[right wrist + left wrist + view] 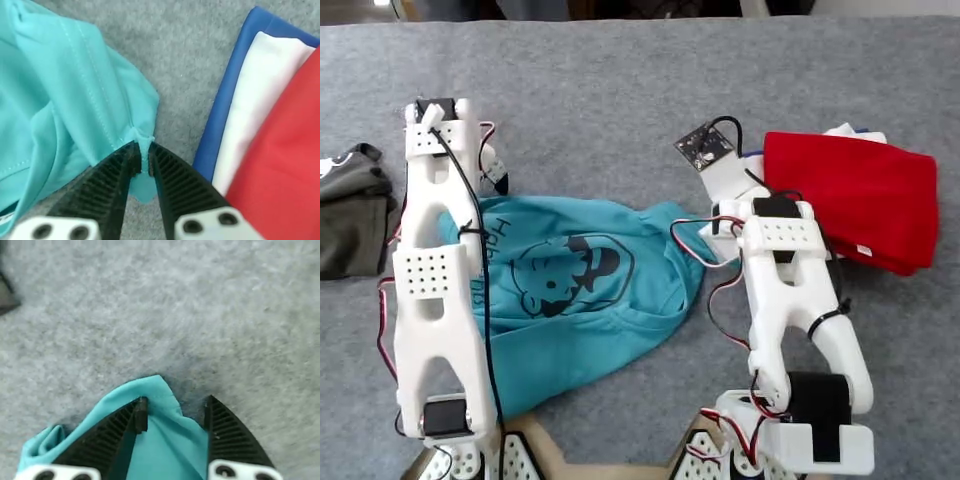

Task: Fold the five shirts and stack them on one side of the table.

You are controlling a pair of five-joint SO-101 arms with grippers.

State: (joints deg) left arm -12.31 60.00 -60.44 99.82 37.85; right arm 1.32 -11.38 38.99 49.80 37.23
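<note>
My right pincer (142, 156) pinching the blue-green shirt (60, 90), my left pincer (175, 412) wide apart over its corner, red shirt (850, 195) nearby

Teal shirt (590, 290): we find its left edge and part of its print covered by the left arm (430, 290); dark green shirt (350, 215): cut off by the high view's left edge; blue shirt (227, 110) and white shirt (255, 100): largely buried under the red shirt (850, 195); how they are folded we cannot tell.
</note>
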